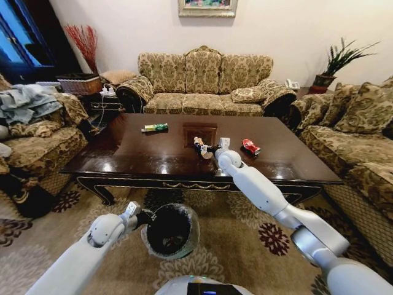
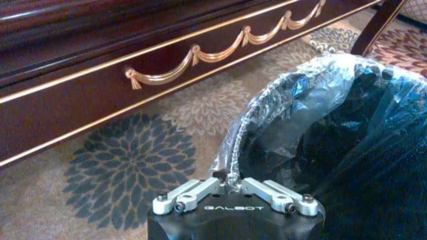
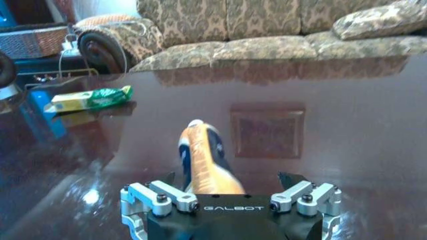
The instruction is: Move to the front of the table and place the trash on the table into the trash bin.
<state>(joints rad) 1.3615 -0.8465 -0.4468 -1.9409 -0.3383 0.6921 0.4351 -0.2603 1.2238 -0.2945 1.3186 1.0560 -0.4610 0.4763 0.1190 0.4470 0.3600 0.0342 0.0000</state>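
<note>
Our right gripper reaches over the desk, fingers apart around the small bottle, which lies on its side between them, its long axis pointing away toward the sofa. Our left gripper, clamped on the trash bin rim, holds it low beside the desk front.

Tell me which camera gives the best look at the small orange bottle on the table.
The right wrist view: the bottle lies close between the open fingers of the right gripper. The head view shows the same bottle small and far off on the table.
</note>
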